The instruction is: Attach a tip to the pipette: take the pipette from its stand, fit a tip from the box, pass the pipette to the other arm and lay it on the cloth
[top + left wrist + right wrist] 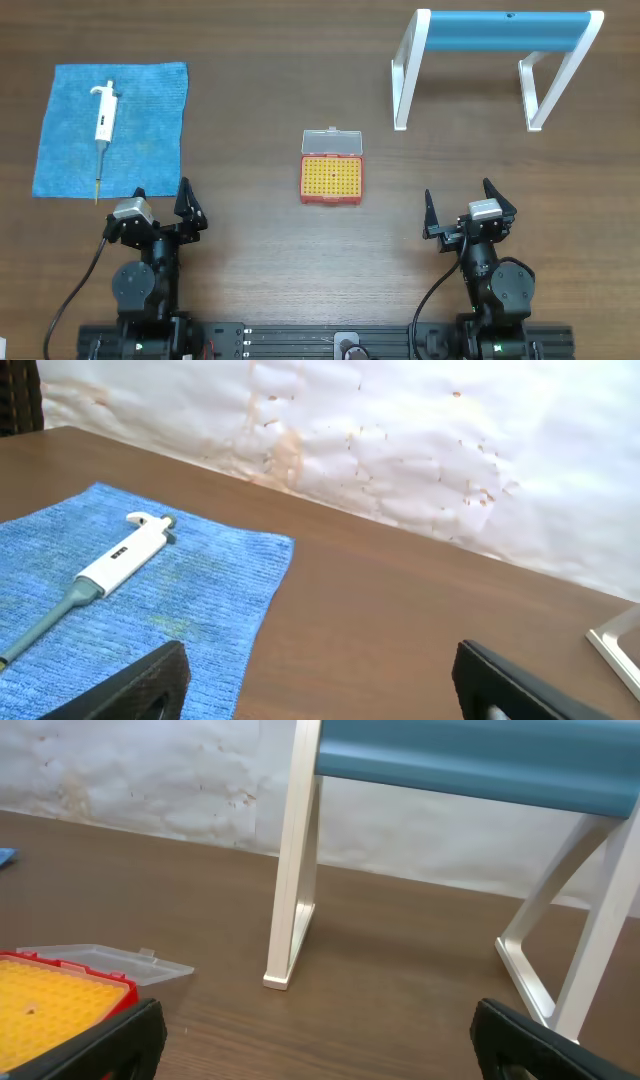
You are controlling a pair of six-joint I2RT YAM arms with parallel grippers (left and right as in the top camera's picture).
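The brown wood-grain tabletop point(250, 270) carries everything here, with a creased white wall behind it in the wrist views. In the upper left of the top view lies a blue woven cloth point(150, 100). The white pipette with a grey shaft point(104, 115) lies flat on it, head toward the top of the frame. Its thin yellow tip point(97, 183) reaches down to the cloth's lower edge. Nothing touches it.

The red box of yellow tips, its clear lid flipped open point(331, 178), sits mid-frame. The white-legged stand with a blue top bar point(505, 32), in the upper right, carries nothing.

The left tool point(322, 660) sits at the lower left of the top view, near the cloth's lower right corner, fingers spread wide and empty. The right tool point(457, 195), at the lower right, is spread and empty too, and faces the stand.

By the look of it the task is done: the pipette wears a tip and rests on the cloth. What is left is only to hold clear of it. The left arm is the one to watch, since its fingers are near the cloth's corner. A finger that catches the fabric would drag the cloth and could roll the pipette. The tip lies right at the hem, so even a small tug might slide it onto bare wood or knock it loose. Any move by that arm should go away from the cloth, with the fingers left spread. The right arm has no reason to approach the box.
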